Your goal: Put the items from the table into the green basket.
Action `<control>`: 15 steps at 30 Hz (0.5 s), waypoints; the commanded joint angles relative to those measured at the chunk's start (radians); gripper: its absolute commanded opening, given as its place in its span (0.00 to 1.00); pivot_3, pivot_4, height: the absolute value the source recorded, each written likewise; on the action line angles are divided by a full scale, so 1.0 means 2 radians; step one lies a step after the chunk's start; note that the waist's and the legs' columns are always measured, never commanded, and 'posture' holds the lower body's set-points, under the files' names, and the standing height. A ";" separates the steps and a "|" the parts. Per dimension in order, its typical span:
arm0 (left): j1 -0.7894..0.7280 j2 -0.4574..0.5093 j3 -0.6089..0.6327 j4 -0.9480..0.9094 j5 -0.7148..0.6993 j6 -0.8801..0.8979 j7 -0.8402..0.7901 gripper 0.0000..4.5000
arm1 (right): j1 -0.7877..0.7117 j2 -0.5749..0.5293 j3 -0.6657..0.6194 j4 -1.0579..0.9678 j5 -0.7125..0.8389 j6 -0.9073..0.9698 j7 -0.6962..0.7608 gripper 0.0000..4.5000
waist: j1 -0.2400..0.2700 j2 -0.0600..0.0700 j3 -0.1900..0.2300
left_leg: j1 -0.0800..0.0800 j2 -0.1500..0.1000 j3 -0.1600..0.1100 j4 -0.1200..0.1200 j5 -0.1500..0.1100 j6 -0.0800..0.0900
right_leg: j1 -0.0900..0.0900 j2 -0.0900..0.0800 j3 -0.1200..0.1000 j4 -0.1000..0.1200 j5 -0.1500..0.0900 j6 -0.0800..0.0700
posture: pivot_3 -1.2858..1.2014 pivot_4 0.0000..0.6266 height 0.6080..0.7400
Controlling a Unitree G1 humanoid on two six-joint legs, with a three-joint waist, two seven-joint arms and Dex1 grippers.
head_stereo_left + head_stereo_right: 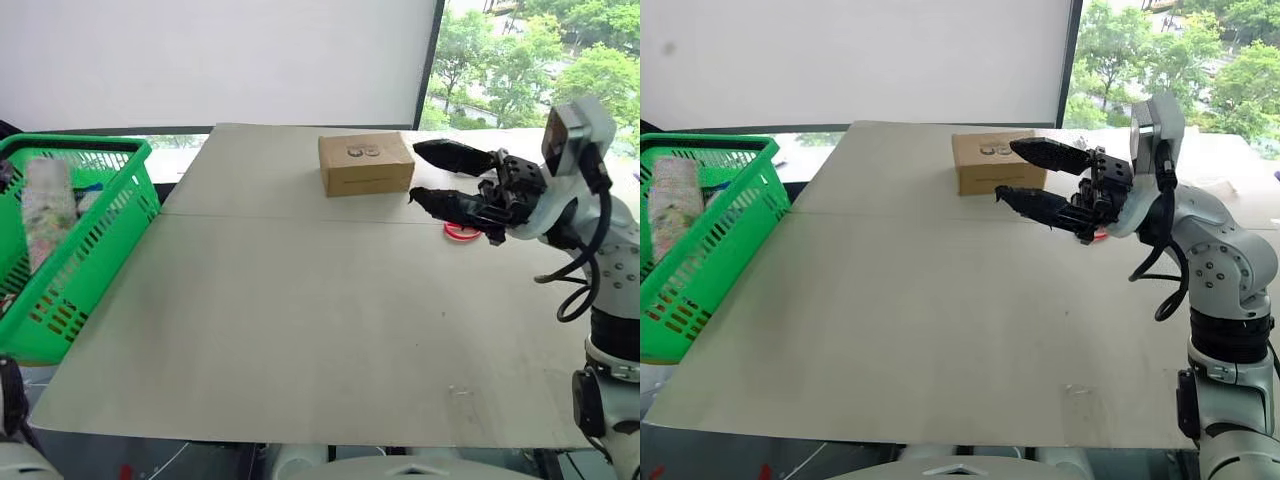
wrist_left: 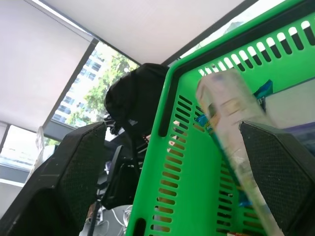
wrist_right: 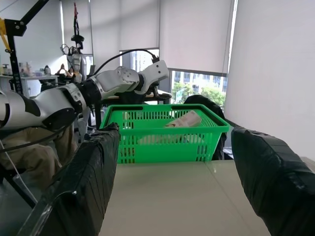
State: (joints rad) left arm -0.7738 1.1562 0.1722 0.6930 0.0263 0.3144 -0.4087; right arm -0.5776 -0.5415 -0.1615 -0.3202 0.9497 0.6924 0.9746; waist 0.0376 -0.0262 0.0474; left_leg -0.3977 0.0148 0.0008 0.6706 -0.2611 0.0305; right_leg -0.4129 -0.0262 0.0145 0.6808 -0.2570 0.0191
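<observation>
The green basket stands off the table's left edge. Inside it a long pink-and-green printed pack leans upright, blurred in the left wrist view as the pack. My left gripper is open just above the basket, its fingers spread wider than the pack and clear of it. Over the table's right rear my right gripper hangs open and empty, pointing left toward the basket.
A tan cardboard box sits on the far panel of the table, just left of my right gripper's tips. A small red ring lies on the table under that gripper. A window is behind the table.
</observation>
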 commanded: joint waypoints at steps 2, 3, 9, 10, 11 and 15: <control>0.050 -0.069 0.077 -0.175 -0.156 0.023 -0.112 0.99 | 0.028 -0.014 -0.007 0.003 -0.023 -0.018 -0.002 0.85 | 0.007 -0.002 -0.001 | -0.001 0.000 -0.001 0.001 0.000 0.000 | 0.000 -0.001 0.000 0.000 0.000 0.000 | 0.56 0.00 0.88; 0.100 -0.082 0.080 -0.239 -0.184 0.038 -0.143 0.99 | 0.042 -0.015 -0.008 0.012 -0.043 -0.032 -0.008 0.85 | 0.007 -0.002 -0.002 | -0.001 0.000 -0.001 0.001 0.000 0.000 | 0.000 -0.001 0.000 0.000 0.000 0.000 | 0.56 0.00 0.88; 0.311 -0.178 0.033 -0.488 -0.235 0.098 -0.142 0.99 | 0.158 -0.041 0.024 0.059 -0.188 -0.143 -0.009 0.85 | 0.001 0.001 -0.006 | 0.000 -0.002 0.002 -0.001 -0.001 0.001 | 0.000 -0.005 0.001 -0.001 0.000 0.000 | 0.56 0.00 0.88; 0.332 -0.196 0.024 -0.516 -0.233 0.104 -0.127 0.99 | 0.174 -0.042 0.026 0.071 -0.201 -0.157 -0.007 0.85 | 0.002 0.001 -0.006 | 0.000 -0.002 0.002 -0.001 -0.001 0.001 | 0.000 -0.005 0.001 -0.001 0.000 0.000 | 0.56 0.00 0.88; 0.351 -0.217 0.018 -0.535 -0.245 0.111 -0.122 0.99 | 0.190 -0.044 0.029 0.083 -0.216 -0.171 -0.005 0.85 | 0.002 0.001 -0.006 | 0.000 -0.002 0.002 -0.001 -0.001 0.001 | 0.000 -0.005 0.001 -0.001 0.000 0.000 | 0.56 0.00 0.88; 0.408 -0.288 -0.040 -0.553 -0.231 0.093 -0.108 0.99 | 0.244 -0.038 0.032 0.142 -0.293 -0.278 -0.023 0.85 | 0.006 0.004 -0.008 | 0.002 -0.002 0.001 0.000 0.000 0.001 | 0.001 -0.003 0.000 0.000 0.000 0.000 | 0.56 0.00 0.88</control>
State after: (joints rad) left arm 0.0223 0.6038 0.1345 -0.3820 -0.4525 0.5294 -0.6382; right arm -0.0987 -0.6217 -0.0772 -0.0541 0.4100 0.2370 0.9504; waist 0.0490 -0.0177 0.0323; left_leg -0.3919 0.0114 0.0028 0.6699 -0.2617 0.0324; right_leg -0.4085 -0.0324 0.0152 0.6803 -0.2570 0.0184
